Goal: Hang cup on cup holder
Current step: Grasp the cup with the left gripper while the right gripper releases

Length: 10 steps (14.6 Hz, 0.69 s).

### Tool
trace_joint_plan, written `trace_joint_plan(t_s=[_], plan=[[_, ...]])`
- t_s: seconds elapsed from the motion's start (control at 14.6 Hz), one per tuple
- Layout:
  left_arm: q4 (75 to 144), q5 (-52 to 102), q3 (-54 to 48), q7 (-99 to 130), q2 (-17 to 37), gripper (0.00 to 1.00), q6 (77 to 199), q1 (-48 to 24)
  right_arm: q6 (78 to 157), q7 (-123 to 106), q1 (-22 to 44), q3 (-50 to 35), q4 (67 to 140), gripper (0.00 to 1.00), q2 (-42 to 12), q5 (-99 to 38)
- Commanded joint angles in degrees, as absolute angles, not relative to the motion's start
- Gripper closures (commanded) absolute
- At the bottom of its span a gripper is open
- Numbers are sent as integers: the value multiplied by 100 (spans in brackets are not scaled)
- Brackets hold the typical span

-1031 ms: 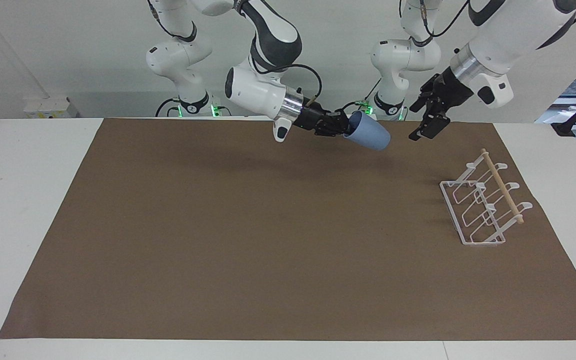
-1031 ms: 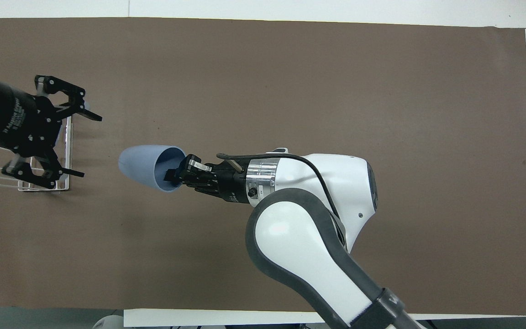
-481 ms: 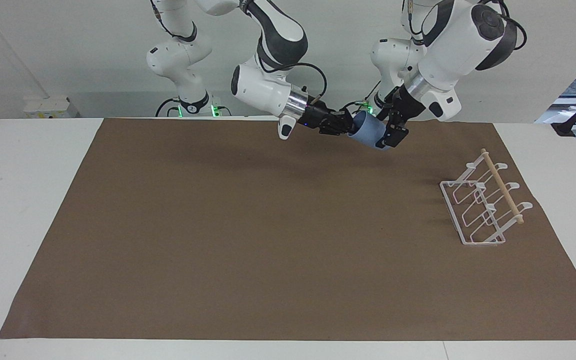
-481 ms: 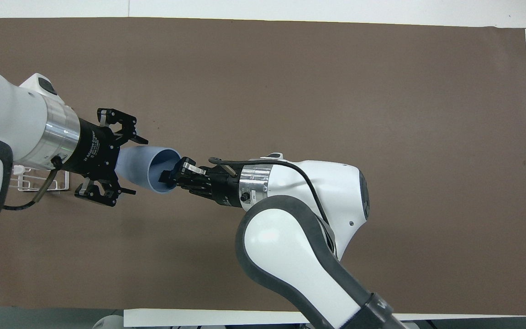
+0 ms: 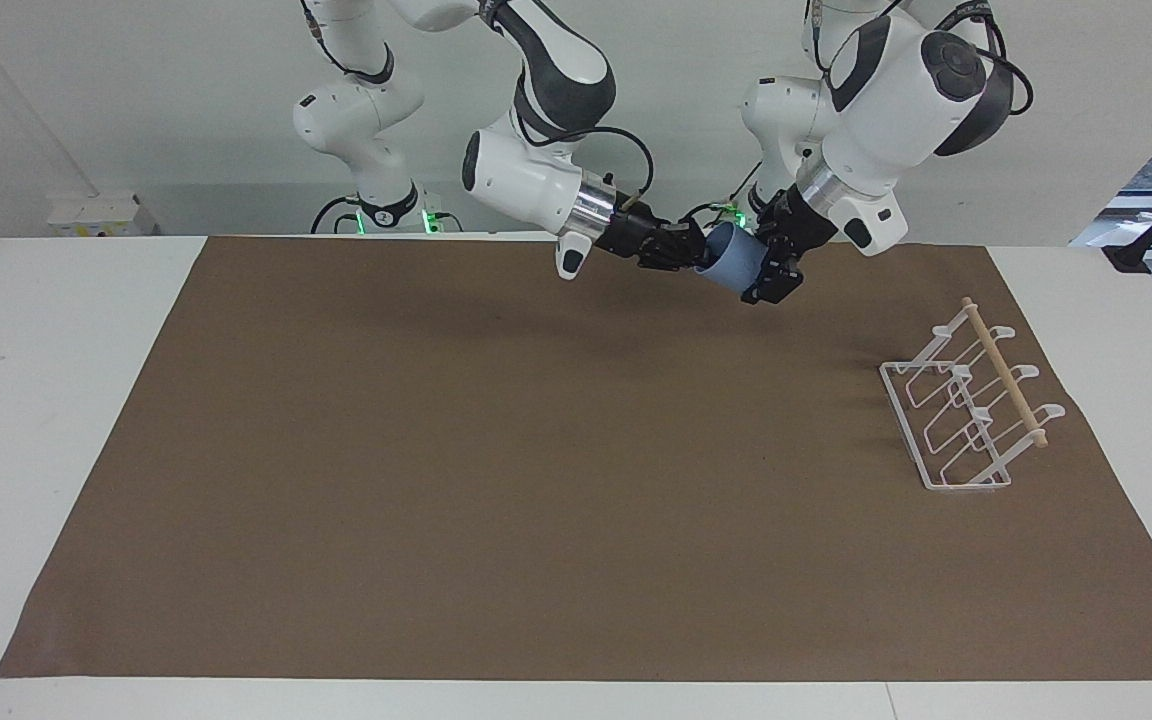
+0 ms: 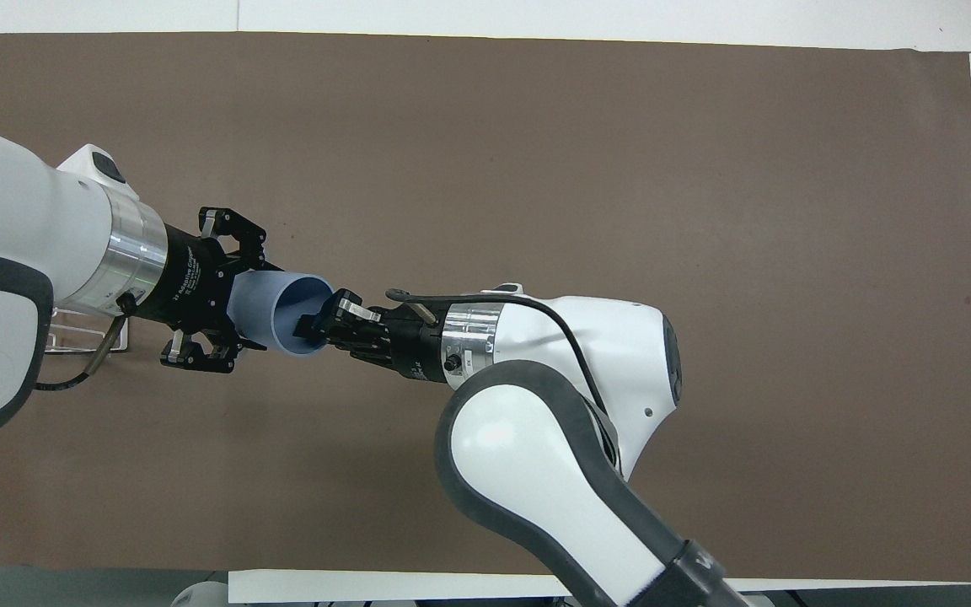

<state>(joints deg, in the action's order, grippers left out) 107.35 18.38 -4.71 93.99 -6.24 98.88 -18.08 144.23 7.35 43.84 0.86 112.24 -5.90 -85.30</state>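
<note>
The white worktop (image 5: 66,400) carries a wide brown paper mat (image 5: 536,500), and both white arms work above the mat's edge nearest the robots.

The white wire cup holder with looped prongs and a pale wooden dowel (image 5: 971,410) stands toward the left arm's end of the worktop. Every prong is bare. From overhead only a corner of it (image 6: 72,333) shows under the left arm.

The small light-blue tapered plastic cup (image 5: 733,262) hangs in the air on its side, well apart from the holder. Its open rim faces the right arm and its base points at the left arm. The overhead view shows its inside (image 6: 296,308) empty apart from one finger of the right gripper.

The right gripper (image 5: 681,250) is clenched on the cup's rim wall, one finger inside and one outside.

A second ago the left gripper (image 5: 771,270) hung apart over the holder's end of the mat. It has now swung in, and its fingers (image 6: 237,236) grip either side of the cup's base end.

This looks like a mid-air handover. The left arm probably needs a firm hold before the right lets go, or the cup may drop.
</note>
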Motion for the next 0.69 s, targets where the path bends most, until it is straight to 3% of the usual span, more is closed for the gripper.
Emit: trace_joint_plan(t_s=[0.0,0.21,0.62], plan=[[10653,1785,-422,9474,-651,100,9853,-1872,14598,800,4316,114,11162,1,-633,-8543],[10678,663,-413,9475,-650,100,9817,-1855,14433,704,3668,132,11153,1,-589,-8360],[10696,-3499,-431,9492,-20,100,9519,-2275,12704,448,1893,149,11215,1,-440,-4656]])
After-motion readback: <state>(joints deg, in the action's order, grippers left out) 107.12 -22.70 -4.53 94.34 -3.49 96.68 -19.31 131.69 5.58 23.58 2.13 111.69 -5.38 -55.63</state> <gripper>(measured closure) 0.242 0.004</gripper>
